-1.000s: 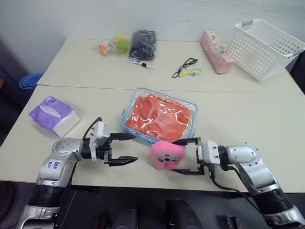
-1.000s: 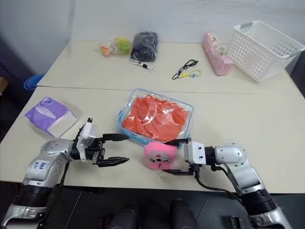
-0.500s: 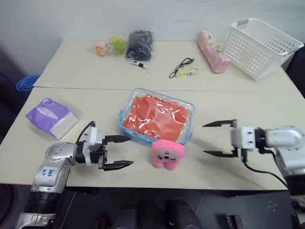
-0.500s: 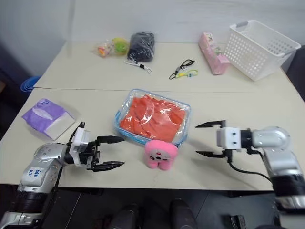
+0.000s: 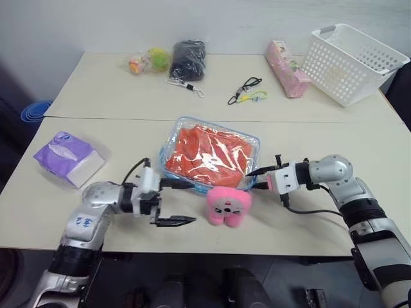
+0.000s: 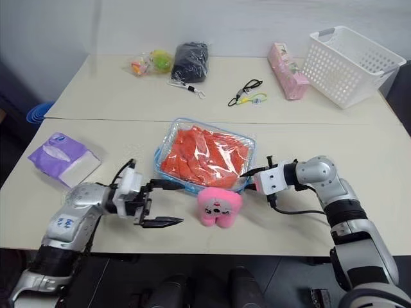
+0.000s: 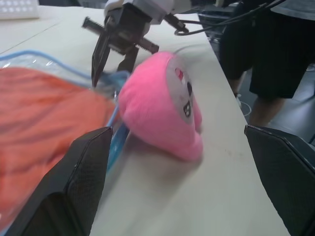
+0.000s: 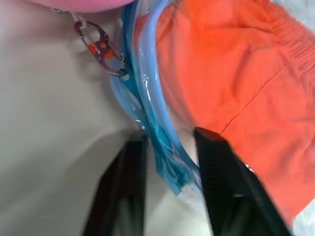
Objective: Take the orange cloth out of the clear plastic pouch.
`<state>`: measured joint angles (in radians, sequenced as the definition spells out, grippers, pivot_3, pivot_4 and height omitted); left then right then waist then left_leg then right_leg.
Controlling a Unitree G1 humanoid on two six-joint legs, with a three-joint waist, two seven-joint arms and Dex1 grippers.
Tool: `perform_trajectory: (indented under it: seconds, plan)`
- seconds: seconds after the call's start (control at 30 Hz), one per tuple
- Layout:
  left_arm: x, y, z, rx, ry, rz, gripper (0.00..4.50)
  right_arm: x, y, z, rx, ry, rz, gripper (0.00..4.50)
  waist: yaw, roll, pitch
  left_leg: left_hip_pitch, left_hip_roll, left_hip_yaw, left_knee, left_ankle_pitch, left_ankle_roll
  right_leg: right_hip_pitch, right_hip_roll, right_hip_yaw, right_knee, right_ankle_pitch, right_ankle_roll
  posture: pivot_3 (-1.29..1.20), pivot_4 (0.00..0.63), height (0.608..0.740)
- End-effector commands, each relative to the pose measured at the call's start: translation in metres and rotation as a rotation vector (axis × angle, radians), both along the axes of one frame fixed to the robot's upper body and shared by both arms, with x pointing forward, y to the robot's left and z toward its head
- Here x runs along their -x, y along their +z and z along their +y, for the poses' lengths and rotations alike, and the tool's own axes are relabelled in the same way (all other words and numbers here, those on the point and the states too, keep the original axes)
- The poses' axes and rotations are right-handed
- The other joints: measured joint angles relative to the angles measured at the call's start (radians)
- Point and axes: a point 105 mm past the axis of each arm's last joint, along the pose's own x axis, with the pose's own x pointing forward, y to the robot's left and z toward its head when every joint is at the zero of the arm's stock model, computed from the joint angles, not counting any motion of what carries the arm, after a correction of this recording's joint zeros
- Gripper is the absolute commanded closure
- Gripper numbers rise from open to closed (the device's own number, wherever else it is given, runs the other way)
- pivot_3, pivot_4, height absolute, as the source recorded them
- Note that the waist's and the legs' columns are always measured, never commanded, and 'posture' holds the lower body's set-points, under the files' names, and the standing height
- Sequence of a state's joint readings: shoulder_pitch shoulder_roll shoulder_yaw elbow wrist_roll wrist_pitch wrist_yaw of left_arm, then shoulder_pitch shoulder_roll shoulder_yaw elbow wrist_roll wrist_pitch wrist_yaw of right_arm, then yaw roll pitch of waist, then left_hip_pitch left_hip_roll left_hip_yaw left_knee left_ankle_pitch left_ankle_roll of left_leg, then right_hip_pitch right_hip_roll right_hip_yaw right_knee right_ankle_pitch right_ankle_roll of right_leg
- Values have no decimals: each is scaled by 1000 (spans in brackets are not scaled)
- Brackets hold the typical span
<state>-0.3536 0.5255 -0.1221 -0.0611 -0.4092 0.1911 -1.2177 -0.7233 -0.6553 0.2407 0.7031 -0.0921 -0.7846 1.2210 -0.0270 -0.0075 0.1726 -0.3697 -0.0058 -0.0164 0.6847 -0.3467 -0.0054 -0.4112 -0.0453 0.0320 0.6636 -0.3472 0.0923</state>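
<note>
Two grippers work at the near table edge. The right gripper (image 8: 170,172) holds its open fingers around the blue-edged near right corner of the clear plastic pouch (image 5: 186,128), which lies mid-table with the orange cloth (image 5: 209,154) inside. The left gripper (image 5: 183,202), fingers spread wide, hovers left of the pink plush toy (image 5: 227,205).

The cloth (image 5: 212,157) is bright orange-red, showing through a clear pouch (image 5: 172,149) edged in light blue. Beside it sits a pink plush toy (image 5: 227,206) with a white face. The tissue pack (image 5: 69,156) is purple and white, the mesh basket (image 5: 352,63) white, the tabletop (image 5: 359,141) pale beige, and the far bundle (image 5: 190,59) black.
</note>
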Motion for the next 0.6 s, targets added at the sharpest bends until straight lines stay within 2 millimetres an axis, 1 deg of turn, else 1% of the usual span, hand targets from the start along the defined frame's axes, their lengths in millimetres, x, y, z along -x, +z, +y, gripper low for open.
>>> perform_trajectory:
  seconds: [0.03,0.1,0.13,0.17,0.23,0.33,0.43,0.53,0.6]
  plan:
    - [-9,-5,-29,-25,-20,-12,0,-3,8,-7,-8,-27,-12,4459,-1,0,0,0,0,0,0,0,0,0,0,0,0,0,0,0,150,740]
    - [-15,-11,-49,-43,-33,-7,0,-4,8,-7,-13,-29,-10,4484,-1,0,0,1,0,0,0,0,0,0,1,0,1,0,0,0,150,740]
    - [-17,-16,-55,-63,-38,12,0,-4,8,-6,-13,-28,-9,4484,-1,0,0,1,0,0,0,0,0,0,1,0,1,0,0,0,150,740]
    - [-20,-23,-60,-99,-35,2,185,-4,8,-5,-17,-27,-7,4496,-1,0,0,1,0,1,0,0,0,0,1,1,1,0,0,0,150,740]
    - [-24,-31,-64,-137,-22,-6,588,-4,9,-4,-23,-26,-5,4500,-3,0,0,1,0,1,0,0,0,0,1,1,1,0,0,0,150,740]
    - [-25,-27,-66,-108,-16,-6,1484,-3,10,-6,-33,-35,-6,4500,-2,0,0,1,1,1,0,1,-1,-1,1,1,2,0,0,0,150,740]
    - [-20,-19,-53,-83,-43,1,2410,0,11,-17,-29,-50,-1,4500,-1,0,0,1,1,1,0,1,-1,-1,1,1,2,0,0,0,150,740]
    - [-21,-15,-27,-97,-40,11,3214,3,11,-29,-19,-60,7,4500,-1,0,0,1,1,0,0,1,-1,-1,1,1,2,0,0,0,150,740]
    - [-26,-17,-4,-146,-3,12,3768,6,11,-36,-6,-69,11,4500,-1,0,0,1,1,0,0,1,-1,-1,1,1,1,0,0,0,150,740]
